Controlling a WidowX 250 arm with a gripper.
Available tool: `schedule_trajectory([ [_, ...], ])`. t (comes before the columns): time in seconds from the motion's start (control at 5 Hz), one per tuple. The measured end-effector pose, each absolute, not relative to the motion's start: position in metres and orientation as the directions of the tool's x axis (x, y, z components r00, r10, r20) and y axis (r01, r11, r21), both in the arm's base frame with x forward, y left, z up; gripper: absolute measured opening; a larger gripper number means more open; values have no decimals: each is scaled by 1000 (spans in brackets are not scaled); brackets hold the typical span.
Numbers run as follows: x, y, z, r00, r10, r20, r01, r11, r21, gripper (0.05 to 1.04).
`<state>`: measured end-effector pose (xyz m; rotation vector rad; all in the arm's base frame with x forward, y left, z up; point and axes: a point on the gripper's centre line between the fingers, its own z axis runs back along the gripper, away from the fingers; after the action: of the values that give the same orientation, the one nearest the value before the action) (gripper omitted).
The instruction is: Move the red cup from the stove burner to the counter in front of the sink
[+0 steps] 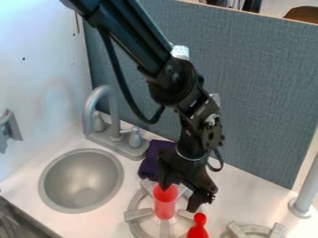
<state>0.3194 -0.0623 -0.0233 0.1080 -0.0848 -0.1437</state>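
Observation:
The black gripper [180, 196] hangs over the stove burner, open, with its two fingers apart. Its left finger ends at the rim of a translucent red cup [164, 208], which stands upright on the grey burner [133, 215]; whether they touch, I cannot tell. Just below the right finger is a red object with a round knob on top [197, 228], cut off by the front edge of the view. Behind the gripper and to its left lies a dark purple cloth [151, 162], partly hidden by the arm.
A round grey sink [81, 181] is at the left, with a grey faucet [99, 100] behind it. Another burner [253, 229] sits at the lower right, near a grey post [305, 193]. A blue-grey panel [255, 93] stands along the back, a white wall [40, 69] at the left.

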Motion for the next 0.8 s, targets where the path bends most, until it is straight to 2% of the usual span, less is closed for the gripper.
schedule_trajectory([
  [0.2,318,-63,-27,985,-162,60,155,982,112,1001],
  [0.4,323,-64,-48,984,-176,2,174,978,114,1001],
  [0.8,328,-64,-50,983,-181,-16,182,976,122,1001],
])
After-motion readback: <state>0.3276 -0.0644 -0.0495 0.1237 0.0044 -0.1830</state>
